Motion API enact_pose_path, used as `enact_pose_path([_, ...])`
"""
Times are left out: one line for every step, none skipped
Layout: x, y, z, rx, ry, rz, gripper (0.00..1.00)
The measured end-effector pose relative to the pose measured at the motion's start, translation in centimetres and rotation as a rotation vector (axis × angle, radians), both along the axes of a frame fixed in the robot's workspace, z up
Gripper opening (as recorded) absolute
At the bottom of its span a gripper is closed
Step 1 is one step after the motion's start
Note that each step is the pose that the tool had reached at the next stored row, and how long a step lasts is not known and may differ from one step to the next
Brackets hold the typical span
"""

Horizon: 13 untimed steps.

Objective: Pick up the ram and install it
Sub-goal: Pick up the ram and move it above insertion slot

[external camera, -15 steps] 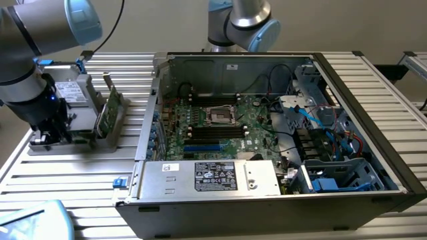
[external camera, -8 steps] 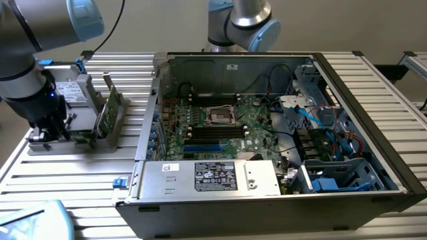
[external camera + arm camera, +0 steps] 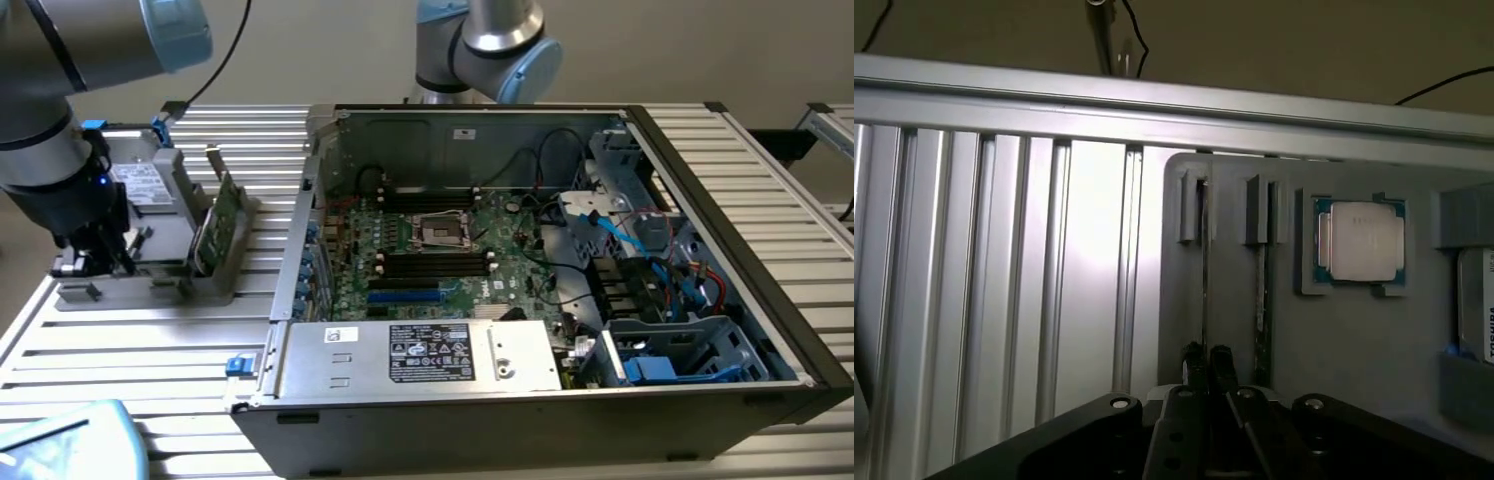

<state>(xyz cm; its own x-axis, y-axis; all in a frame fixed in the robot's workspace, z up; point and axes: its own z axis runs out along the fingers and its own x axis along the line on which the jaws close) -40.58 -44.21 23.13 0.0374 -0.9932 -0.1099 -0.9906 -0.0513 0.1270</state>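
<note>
**Gripper pinched on the ram at the holder**

- Slatted aluminium table (image 3: 134,350). A grey plastic parts holder (image 3: 1354,350) sits at the table edge on the exterior view's left. An open black computer case (image 3: 727,165) lies just beside it, toward the exterior view's right.
- Ram (image 3: 1205,280): long, thin, dark-green circuit-board stick. It is held on edge just above the holder's outermost slot, along the holder edge that borders bare slats. Seen edge-on.
- Gripper (image 3: 1207,358): lowered over that slot. Its black fingertips (image 3: 1194,356) are nearly together, one on each face of the stick, clamped on its upper edge. The ram looks lifted out of the slot.
- A second thin dark stick (image 3: 1262,300) stands in the neighbouring slot, apart from the fingers.
- A square silver processor chip (image 3: 1359,240) lies flat in a recess further in on the holder.
- A taller green card with a metal bracket (image 3: 220,225) stands upright at the holder's case-side edge.
- Inside the case, a green motherboard (image 3: 501,235) carries long black slots (image 3: 427,262).
</note>
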Motion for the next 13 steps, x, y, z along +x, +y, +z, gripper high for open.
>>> enact_pose_path([0.1, 0.0, 0.29, 0.0001, 0.0036, 0.0, 0.13])
enact_pose_path([0.1, 0.0, 0.61, 0.0001, 0.0074, 0.0, 0.13])
enact_pose_path([0.2, 0.0, 0.92, 0.0001, 0.0107, 0.0, 0.13])
enact_pose_path([0.2, 0.0, 1.31, 0.0, 0.0137, 0.0, 0.13])
enact_pose_path([0.3, 0.0, 1.71, 0.0, 0.0162, 0.0, 0.13])
enact_pose_path([0.4, 0.0, 2.11, 0.0001, 0.0183, 0.0, 0.13])
enact_pose_path([0.5, -0.01, 2.6, 0.0001, 0.0205, 0.0, 0.13])
enact_pose_path([0.6, -0.01, 3.05, 0.0001, 0.0225, 0.0, 0.13])
enact_pose_path([0.8, -0.03, 3.48, 0.0, 0.0249, 0.0, 0.13])
enact_pose_path([0.9, -0.03, 3.94, 0.0001, 0.0271, 0.0, 0.13])
enact_pose_path([1.1, -0.03, 4.42, 0.0001, 0.0292, 0.0, 0.13])
enact_pose_path([1.2, -0.03, 4.86, 0.0001, 0.0308, 0.0, 0.13])
enact_pose_path([1.4, -0.03, 5.29, -0.0002, 0.0321, 0.0, 0.13])
